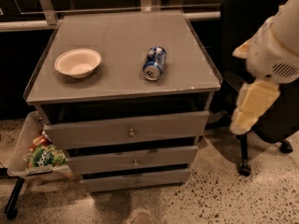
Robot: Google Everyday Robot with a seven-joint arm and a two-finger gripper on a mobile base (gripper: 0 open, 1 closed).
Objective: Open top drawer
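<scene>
Our cream gripper point(254, 107) hangs off the grey tabletop's point(117, 36) right edge, probably staging for approach; it is fully open. The wide grey top drawer point(93, 132) sits untouched.

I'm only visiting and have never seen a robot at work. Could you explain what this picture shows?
This is one picture from the robot's only camera. It looks down on a small grey cabinet; where the camera is mounted isn't on record.

The white and cream shape on the right is the robot's arm. It ends in the gripper, a two-finger claw. The gripper hangs beside the cabinet's right side, in front of a black office chair. It touches nothing and seems to hold nothing.

On the cabinet top are a pale bowl and a blue drink can lying on its side.

Below are three drawers. The robot is meant to open the top drawer, the tallest one, which has a small round knob. Snack packets lie in a tray at the lower left.
</scene>
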